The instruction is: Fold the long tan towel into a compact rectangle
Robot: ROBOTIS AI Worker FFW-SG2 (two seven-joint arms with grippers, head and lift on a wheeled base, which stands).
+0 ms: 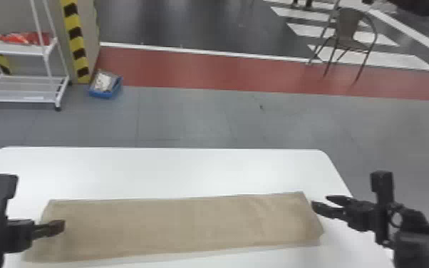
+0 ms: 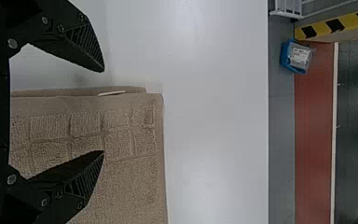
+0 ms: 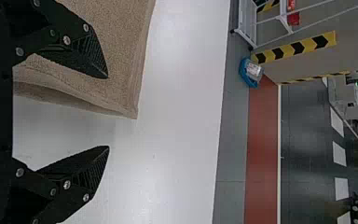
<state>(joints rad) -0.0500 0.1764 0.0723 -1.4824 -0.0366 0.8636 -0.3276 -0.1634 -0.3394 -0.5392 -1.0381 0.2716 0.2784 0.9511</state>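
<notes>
so the tan towel point(image 1: 174, 226) is lying in a long flat strip across the white table point(image 1: 153, 171), running side to side in front of the robot. stacked edges show at both ends, so my read is the lengthwise folding is done and they left it long so each arm gets an end to work with.

left gripper point(image 2: 103, 111) has its fingers spread, one over the towel's checked band and the other past the end, over bare tabletop. nothing's pinched. i'd guess it's set up like that so closing would catch the end layers together. there's a little white tag point(image 2: 112, 93) poking out at that edge too, handy for telling where the layers meet.

right gripper point(image 3: 107, 112) is the same deal at the other end: fingers apart, one over the cloth, one off it, holding nothing. the layers gape a bit there, so imo the risk is grabbing only the top one and dragging the stack crooked.

next step is probably bringing one end in toward the middle. can't tell how high either gripper sits above the cloth, so they may need lowering first.
</notes>
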